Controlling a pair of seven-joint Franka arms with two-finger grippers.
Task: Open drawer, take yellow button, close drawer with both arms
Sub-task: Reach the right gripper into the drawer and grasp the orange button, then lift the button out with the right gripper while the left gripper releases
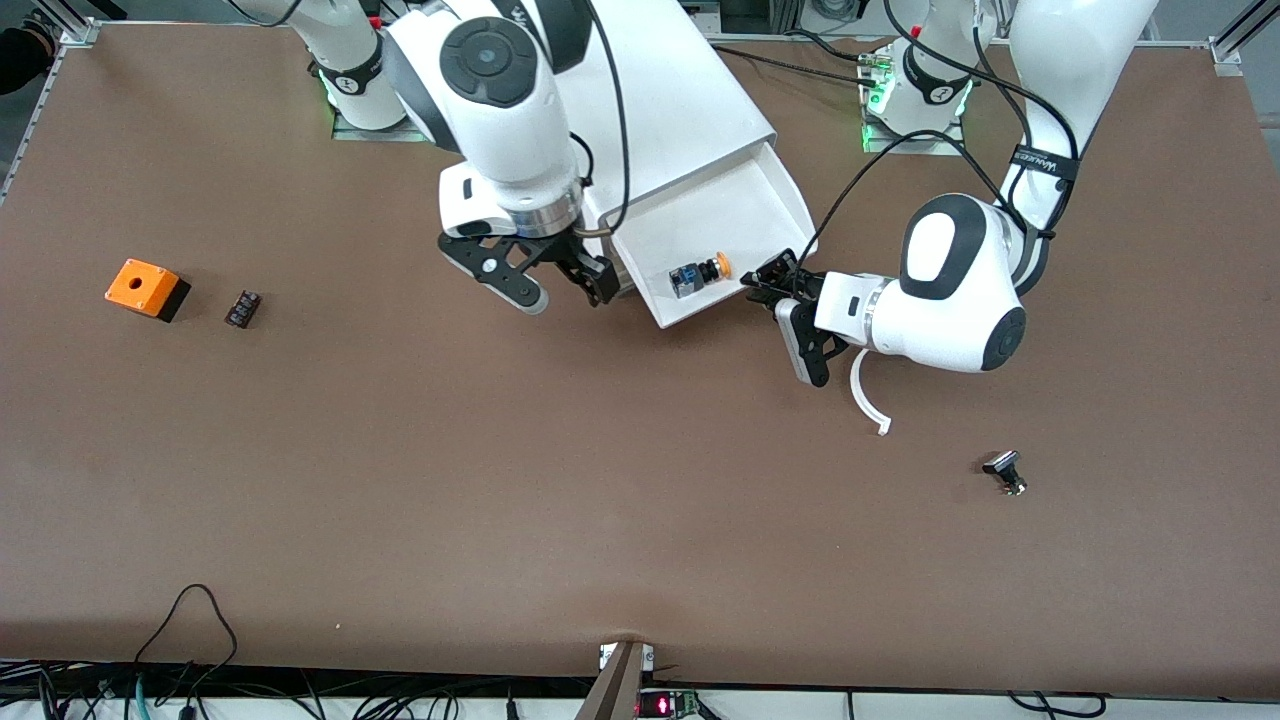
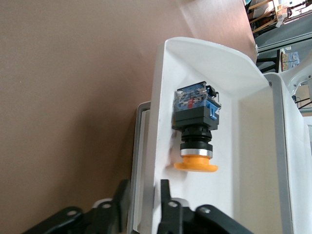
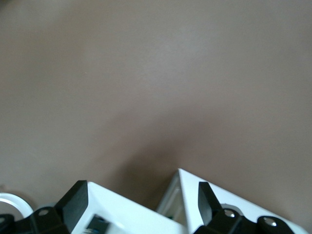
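The white cabinet (image 1: 680, 110) stands between the arm bases. Its uppermost drawer (image 1: 790, 195) is pulled out toward the front camera. The button (image 1: 700, 273) lies on its side in the drawer, orange cap toward the left arm's end. My left gripper (image 1: 770, 285) is opening on the drawer's front wall (image 2: 161, 122), one finger outside, one inside (image 2: 165, 200), close to the button's cap (image 2: 196, 165). My right gripper (image 1: 567, 295) is open and empty over the drawer's corner at the right arm's end. In the right wrist view, its open fingers (image 3: 80, 192) frame the drawer's edge (image 3: 126, 209).
An orange cube with a hole (image 1: 145, 287) and a small black part (image 1: 243, 308) lie toward the right arm's end. A black-capped silver part (image 1: 1005, 472) lies toward the left arm's end. A white curved strip (image 1: 868, 395) lies under the left gripper.
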